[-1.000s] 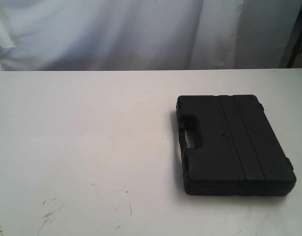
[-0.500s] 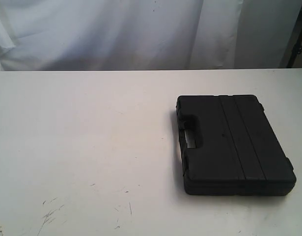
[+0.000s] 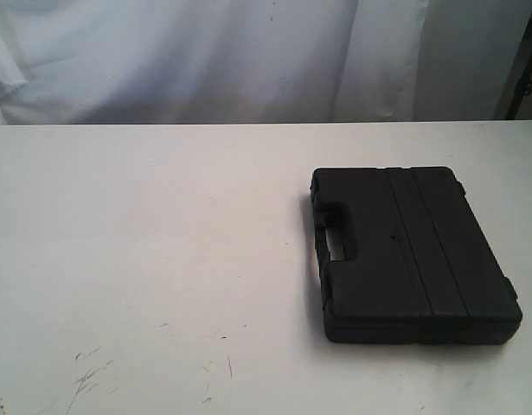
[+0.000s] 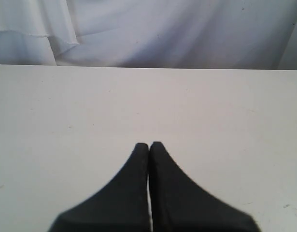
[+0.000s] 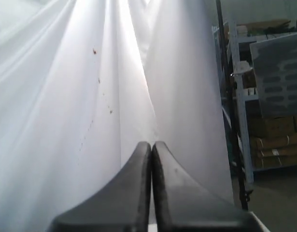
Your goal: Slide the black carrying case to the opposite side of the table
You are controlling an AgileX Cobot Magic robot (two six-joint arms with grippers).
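One black carrying case [image 3: 413, 255] is seen lying flat, lid shut, on the white tabletop [image 3: 162, 242], on the right side of the ext. view. Its handle [image 3: 321, 238] is turned toward the tabletop's middle, and two grooves are run along the lid front to back. Dark scuffs [image 3: 88, 376] are marked at front left, well apart from the case. The left gripper [image 4: 149, 145] is held closed, tips pressed together, over bare tabletop and pointed at the white drape [image 3: 205, 60] behind. The right gripper [image 5: 151, 144] is likewise closed, tips touching, and is aimed at the drape w/ a shelving rack [image 5: 264, 96] beside it.
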